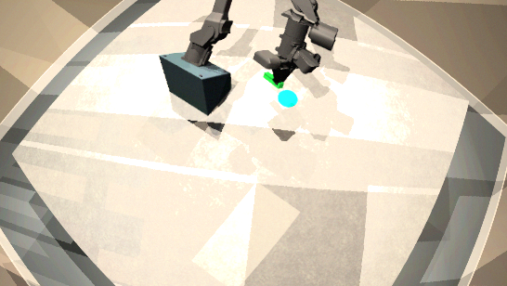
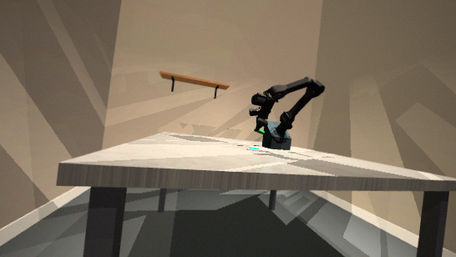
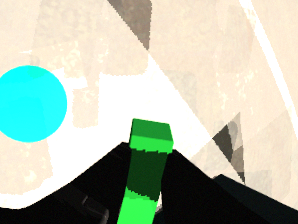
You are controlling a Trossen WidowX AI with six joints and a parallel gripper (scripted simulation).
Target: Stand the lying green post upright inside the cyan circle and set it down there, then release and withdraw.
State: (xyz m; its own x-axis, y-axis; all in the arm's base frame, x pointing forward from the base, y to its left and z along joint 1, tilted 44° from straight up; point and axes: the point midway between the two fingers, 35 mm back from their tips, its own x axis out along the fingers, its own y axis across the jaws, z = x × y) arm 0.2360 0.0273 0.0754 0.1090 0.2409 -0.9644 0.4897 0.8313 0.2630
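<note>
The green post (image 1: pixel 267 76) (image 2: pixel 261 132) (image 3: pixel 136 212) is held in my gripper (image 1: pixel 279 81) (image 2: pixel 259 128) (image 3: pixel 146 154), which is shut on it. In the exterior view the post is off the table and lies nearly level, slightly tilted. In the wrist view one end sticks out just past the fingertips and the rest runs back between the dark fingers. The cyan circle (image 1: pixel 288 98) (image 2: pixel 253 148) (image 3: pixel 31 104) is flat on the table. It is left of the post in the wrist view, and nothing stands on it.
The blue-grey base block (image 1: pixel 188 85) (image 2: pixel 271 141) of the arm stands beside the gripper; its dark edge shows at lower right in the wrist view. An orange shelf (image 2: pixel 194 80) is on the wall behind. Sharp patches of light and shadow cross the table (image 2: pixel 167 160).
</note>
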